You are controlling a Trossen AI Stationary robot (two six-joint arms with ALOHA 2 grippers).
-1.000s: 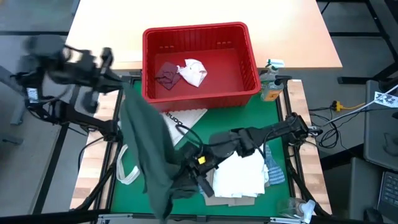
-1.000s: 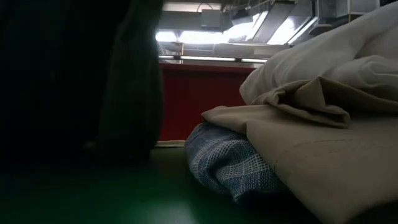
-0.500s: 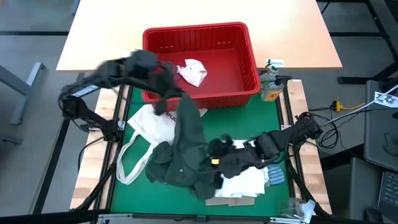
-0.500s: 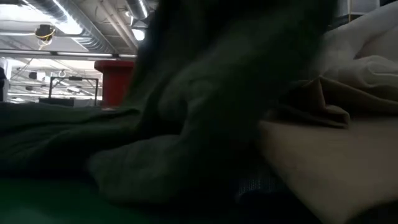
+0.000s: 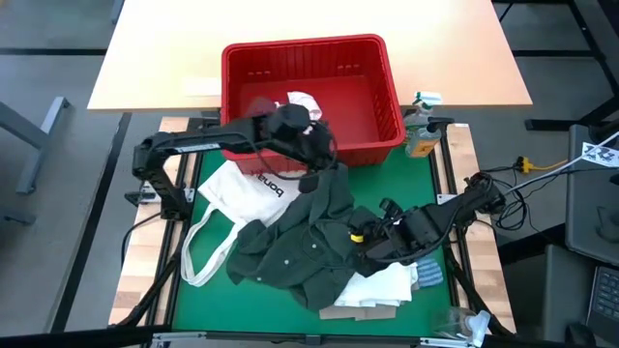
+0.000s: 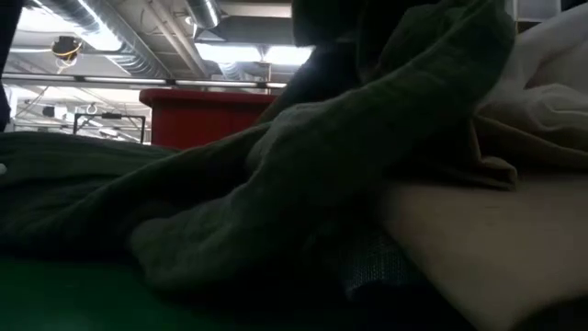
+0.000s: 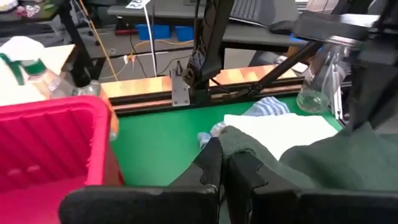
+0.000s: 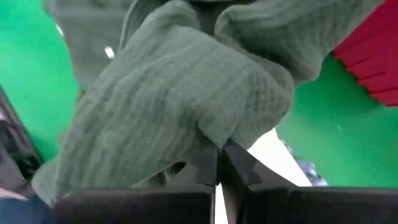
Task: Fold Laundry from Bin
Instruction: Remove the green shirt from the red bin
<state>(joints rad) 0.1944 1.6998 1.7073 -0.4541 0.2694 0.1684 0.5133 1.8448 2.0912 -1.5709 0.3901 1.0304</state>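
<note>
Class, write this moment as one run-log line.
left gripper: shut on green shirt | right gripper: shut on green shirt | shirt: spread across mat, partly over tote bag | bin: small pieces inside

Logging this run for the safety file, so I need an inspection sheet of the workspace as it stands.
Surface: green mat, partly covered.
Job's things: dark green top spread on the mat, overlapping the folded pile; red bin holds a white piece.
Clutter: white tote bag; spray bottle beside the bin.
Grippers: left claw and right claw both shut on the top.
Cables: yellow-plugged lead right of the table.
Surroundings: desks and equipment behind.
</note>
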